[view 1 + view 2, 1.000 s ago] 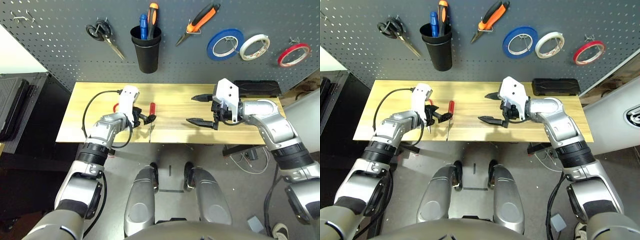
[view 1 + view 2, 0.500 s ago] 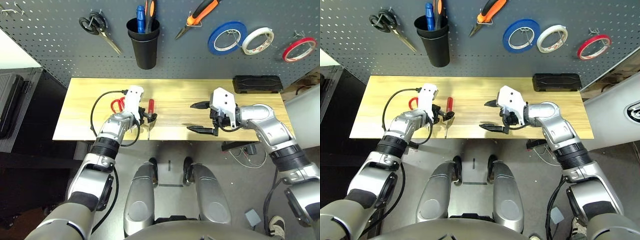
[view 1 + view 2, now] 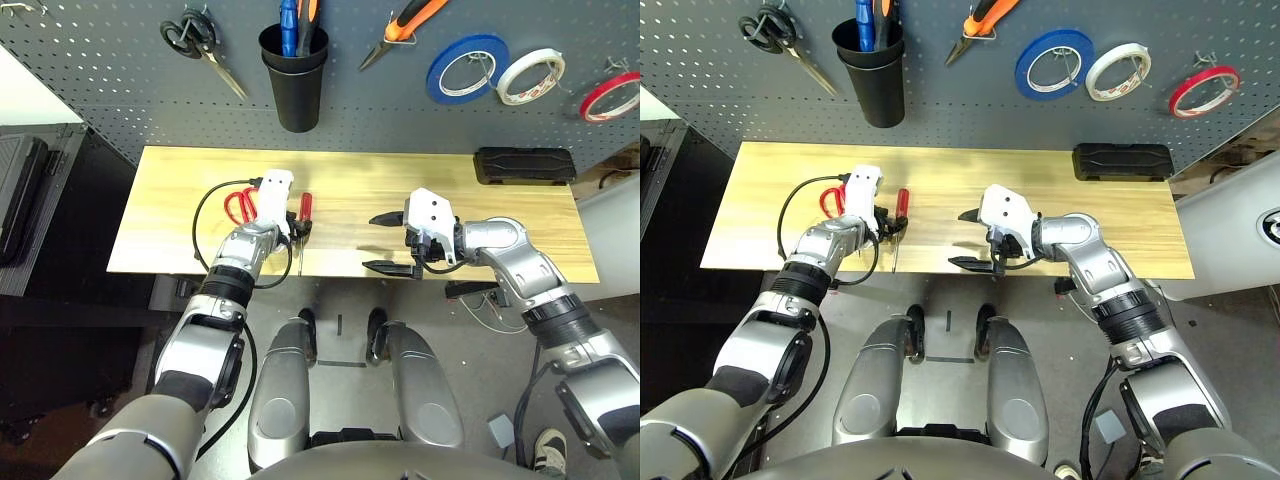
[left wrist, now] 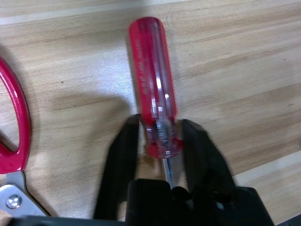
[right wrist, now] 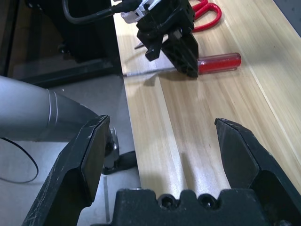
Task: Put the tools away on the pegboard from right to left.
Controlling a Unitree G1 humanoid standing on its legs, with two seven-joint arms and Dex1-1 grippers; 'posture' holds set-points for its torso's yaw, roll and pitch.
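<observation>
The slim red-handled screwdriver [image 4: 153,84] lies on the wooden table [image 3: 180,250], its metal shaft pointing at the front edge. My left gripper [image 4: 160,121] is down on it, its black fingers [image 4: 123,155] closing in on both sides of the handle's lower end. The red-handled scissors [image 3: 238,205] lie just left of that gripper. My right gripper [image 3: 392,242] hovers wide open over the table's middle front, holding nothing. On the pegboard [image 3: 100,80] hang the orange-and-black pliers [image 3: 400,22] and, at the far right, the red tape ring [image 3: 612,95].
The pegboard also carries black-handled scissors [image 3: 200,45], a black cup [image 3: 297,78] with tools in it, a blue tape roll [image 3: 467,68] and a white one [image 3: 530,76]. A flat black box [image 3: 525,165] lies at the table's back right.
My left gripper's fingers have partly closed from wide open around the screwdriver's handle. The camera view has shifted; the right gripper stays open.
</observation>
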